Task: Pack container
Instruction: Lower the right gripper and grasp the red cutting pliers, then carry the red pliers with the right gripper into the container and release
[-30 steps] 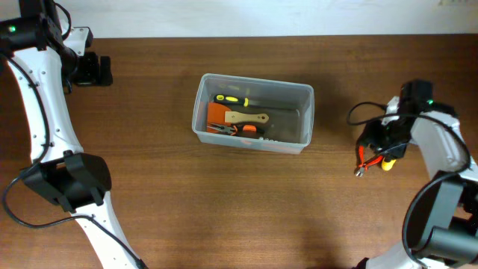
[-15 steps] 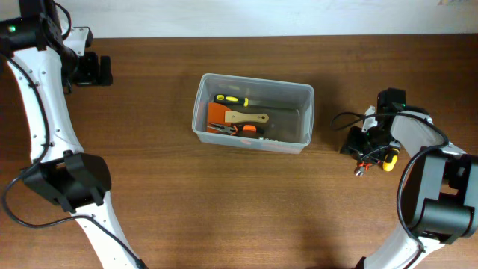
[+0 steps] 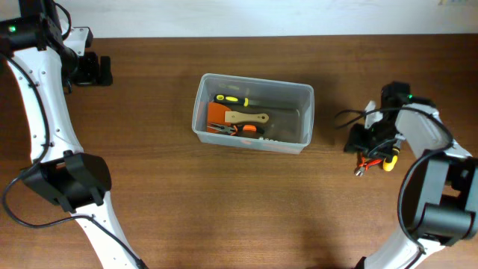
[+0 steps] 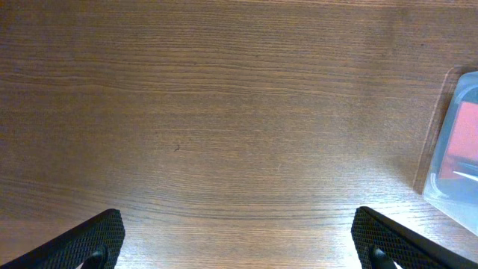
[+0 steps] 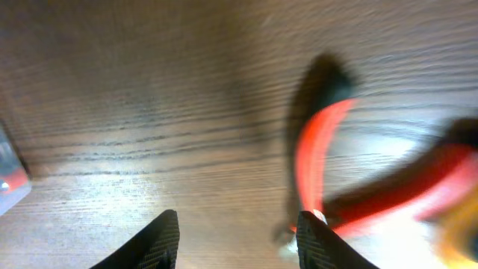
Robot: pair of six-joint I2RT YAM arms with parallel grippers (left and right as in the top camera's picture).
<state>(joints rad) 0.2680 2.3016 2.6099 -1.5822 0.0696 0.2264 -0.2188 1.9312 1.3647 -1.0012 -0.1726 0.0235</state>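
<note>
The clear plastic container stands mid-table in the overhead view, holding a yellow-and-black screwdriver, an orange scraper, a wooden-handled tool and pliers. Its edge shows at the right of the left wrist view. My right gripper is open and low over red-handled pliers that lie beside a yellow-handled tool right of the container. In the right wrist view the pliers are blurred and sit against the right finger, not between the fingers. My left gripper is open and empty at the far left back.
The container's corner shows at the left edge of the right wrist view. The table's back edge meets a white wall just behind the left gripper. Bare wood lies between the container and both grippers.
My right gripper swung left toward the pliers, then shifted slightly back right and lower over them. The pliers and yellow tool stayed in place. The left arm has not moved.
</note>
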